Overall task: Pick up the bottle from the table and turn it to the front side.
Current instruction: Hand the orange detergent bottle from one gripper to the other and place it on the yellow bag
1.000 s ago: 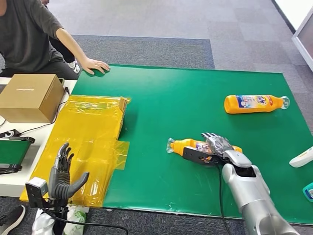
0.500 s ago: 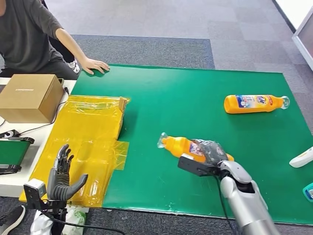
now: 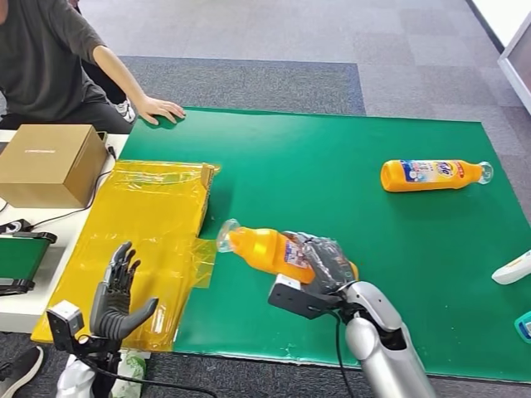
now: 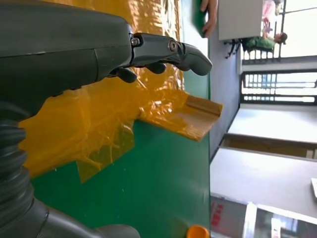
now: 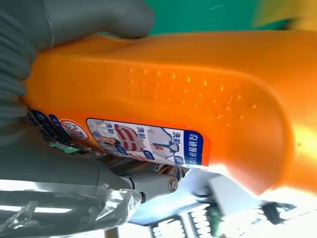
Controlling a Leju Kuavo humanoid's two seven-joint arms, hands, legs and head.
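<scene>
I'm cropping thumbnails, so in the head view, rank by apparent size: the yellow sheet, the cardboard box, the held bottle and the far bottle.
1. Yellow sheet, clearly largest.
2. Cardboard box.
3. Held bottle and far bottle: alike. The held one looks slightly bigger, but it is nearer the camera and the right hand covers part of it.

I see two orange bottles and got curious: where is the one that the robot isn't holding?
In the head view, the second orange bottle lies on its side on the green mat, far right, well beyond the right hand.
</scene>
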